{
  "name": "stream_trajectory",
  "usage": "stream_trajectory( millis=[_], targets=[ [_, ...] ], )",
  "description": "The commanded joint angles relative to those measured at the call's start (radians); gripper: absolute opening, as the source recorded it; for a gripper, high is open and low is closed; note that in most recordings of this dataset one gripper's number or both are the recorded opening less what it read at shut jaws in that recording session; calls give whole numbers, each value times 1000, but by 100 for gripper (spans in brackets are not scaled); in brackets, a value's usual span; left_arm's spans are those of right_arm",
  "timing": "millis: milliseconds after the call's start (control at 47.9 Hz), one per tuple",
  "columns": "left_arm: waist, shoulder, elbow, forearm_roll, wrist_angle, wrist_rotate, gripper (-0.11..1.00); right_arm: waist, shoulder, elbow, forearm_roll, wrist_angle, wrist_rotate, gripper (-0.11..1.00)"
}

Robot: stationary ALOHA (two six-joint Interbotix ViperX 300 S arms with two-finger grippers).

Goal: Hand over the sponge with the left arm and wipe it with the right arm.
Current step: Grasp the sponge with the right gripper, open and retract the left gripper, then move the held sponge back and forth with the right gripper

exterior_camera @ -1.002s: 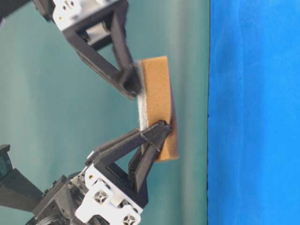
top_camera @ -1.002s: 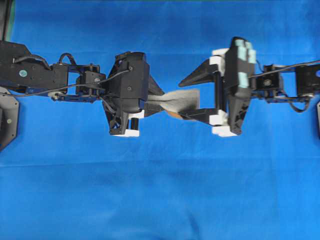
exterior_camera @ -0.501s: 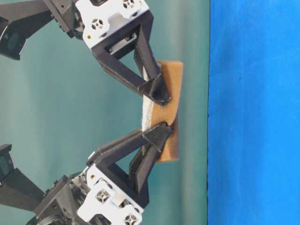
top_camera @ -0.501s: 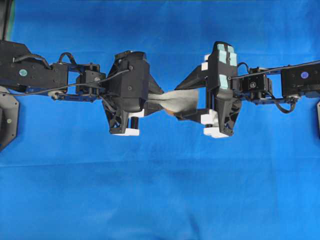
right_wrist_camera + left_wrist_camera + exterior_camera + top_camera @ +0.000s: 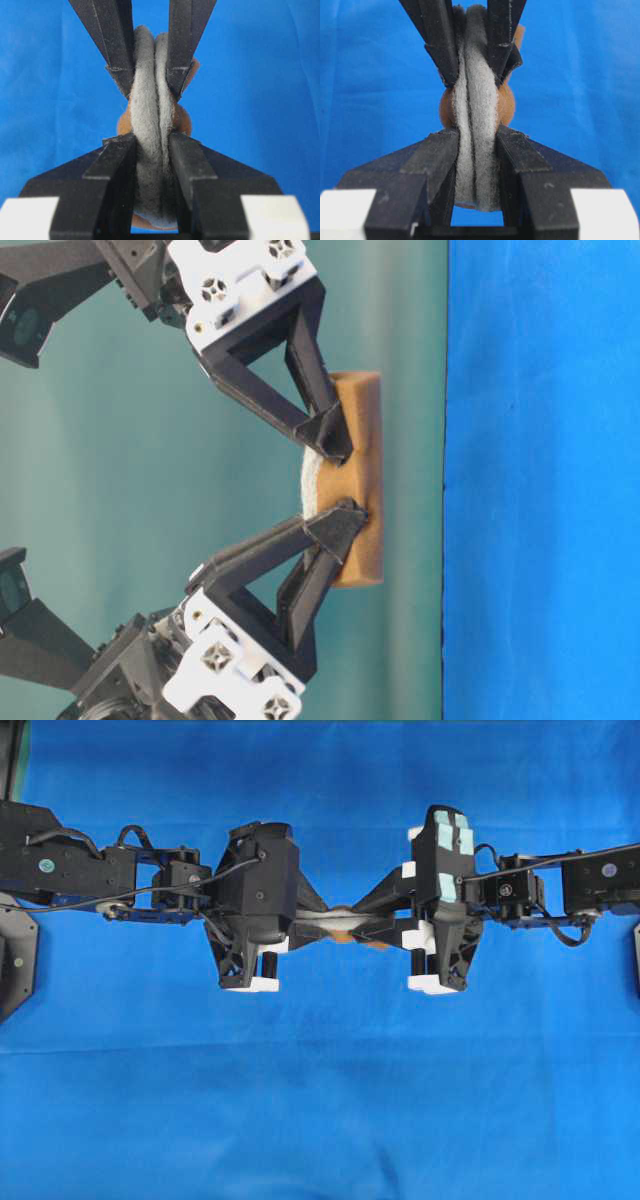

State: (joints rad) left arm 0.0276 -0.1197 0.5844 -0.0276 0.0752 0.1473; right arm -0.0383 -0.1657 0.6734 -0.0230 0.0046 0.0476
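The sponge (image 5: 336,923) hangs in mid-air above the blue cloth, pinched folded between both grippers. Its grey top (image 5: 475,150) is creased inward and the orange-brown layer (image 5: 362,480) bulges outward. My left gripper (image 5: 314,919) is shut on the sponge's left end, seen close up in the left wrist view (image 5: 476,137). My right gripper (image 5: 368,925), with teal tape squares on its body, is shut on the other end (image 5: 152,142). In the table-level view the right gripper (image 5: 335,440) grips from above and the left gripper (image 5: 345,525) from below. The two grippers' fingertips almost meet.
A blue cloth (image 5: 320,1100) covers the whole table under the arms. A black base plate (image 5: 15,960) sits at the left edge. A teal backdrop (image 5: 120,460) stands behind the grippers in the table-level view.
My right gripper moved left over the sponge's free end and closed on it, squeezing the sponge into a narrow fold. The left gripper kept its hold and place.
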Motion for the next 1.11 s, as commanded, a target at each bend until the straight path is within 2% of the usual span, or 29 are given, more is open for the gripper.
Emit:
stream_trajectory(
  millis=[0, 42, 209, 292, 710, 1086],
  targets=[
    [-2, -28, -21, 2, -14, -9, 18, -2, -12, -18, -3, -8, -2, 27],
    [-2, -32, -17, 2, -15, -11, 25, -2, -14, -17, -3, -8, -2, 27],
    [-2, -98, 17, 0, -17, -12, 75, -2, -25, -6, -5, -9, -2, 27],
    [-2, -163, 54, 0, -20, -11, 90, -2, -35, 2, -5, -11, -2, 27],
    [-20, -459, 272, 0, -49, -12, 90, -5, -69, 35, -9, -12, -2, 27],
    [-20, -472, 284, 0, -49, -12, 90, -6, -29, 48, -9, -64, -2, 27]
  ],
)
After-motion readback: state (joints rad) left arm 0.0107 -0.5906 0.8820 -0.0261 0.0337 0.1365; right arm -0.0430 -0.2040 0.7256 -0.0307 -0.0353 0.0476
